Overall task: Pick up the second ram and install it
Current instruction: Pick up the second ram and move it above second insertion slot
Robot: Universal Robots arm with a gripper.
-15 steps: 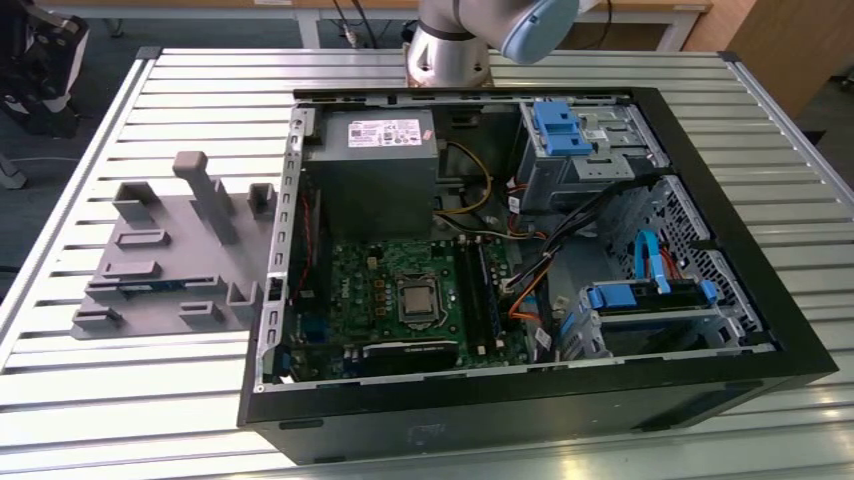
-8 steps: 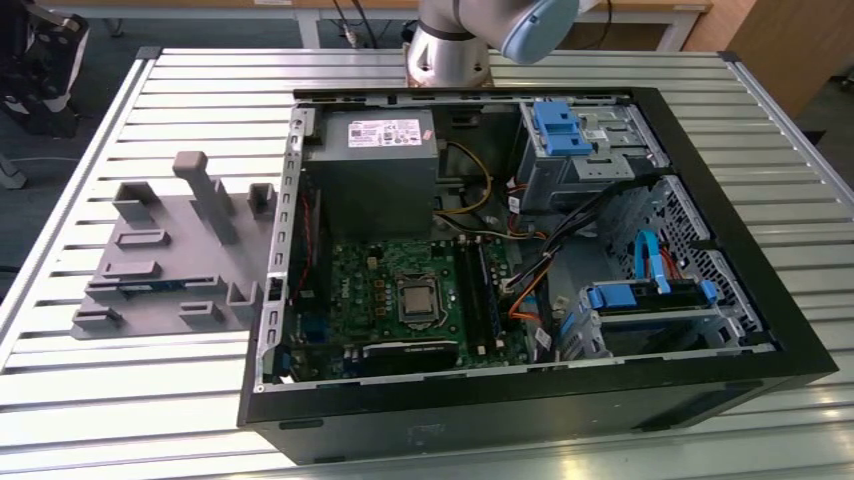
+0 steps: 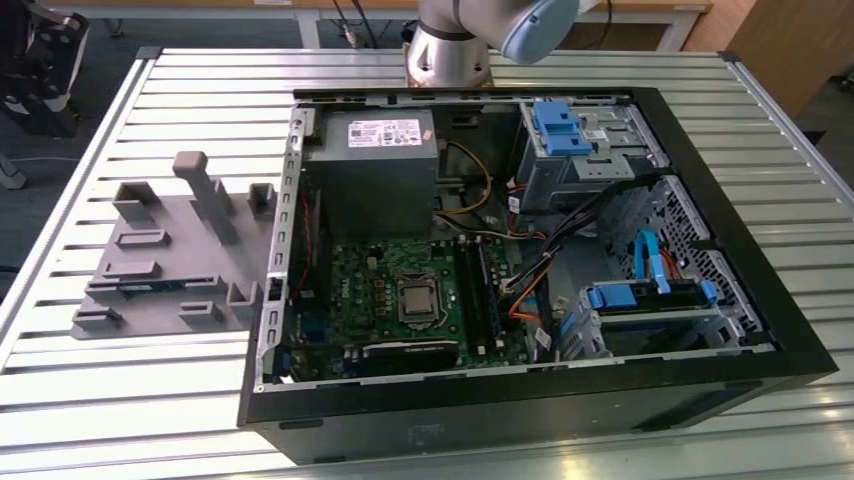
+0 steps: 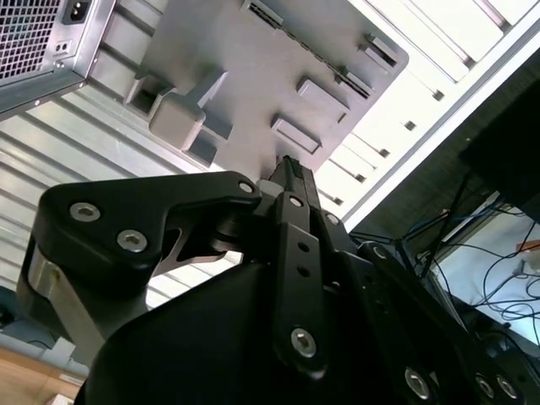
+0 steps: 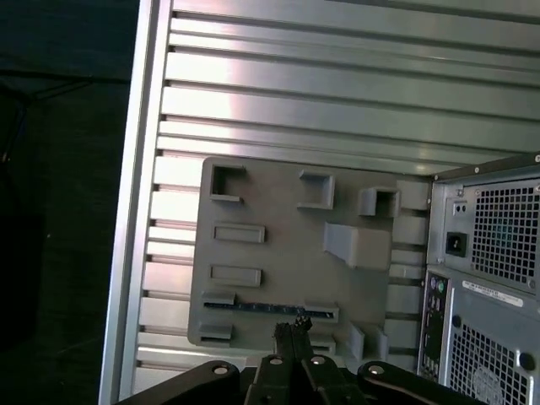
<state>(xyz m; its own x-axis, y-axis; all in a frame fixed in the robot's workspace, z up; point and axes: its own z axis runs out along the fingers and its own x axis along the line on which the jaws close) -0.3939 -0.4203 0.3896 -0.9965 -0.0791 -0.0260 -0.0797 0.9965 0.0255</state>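
Grey plastic fixture (image 5: 278,211) on the slatted surface (image 5: 337,101) holds the second ram (image 5: 261,306) in its long slot, while the gripper (image 5: 293,327), pressed together and empty, hangs above that fixture, so the step in hand looks like the approach, and grasping calls for spreading it first.

No legible text found. White printed sticker (image 3: 390,131) noted on grey metal power supply box (image 3: 374,190); print too small to read.

- Slatted metal bench (image 3: 134,400) carrying everything.
- Grey plastic fixture (image 3: 174,255) lying flat, at the exterior view's left of the case.
- Open black computer case (image 3: 534,410) holding a green motherboard (image 3: 367,290), a grey power supply (image 3: 374,170) and blue drive brackets (image 3: 558,128).
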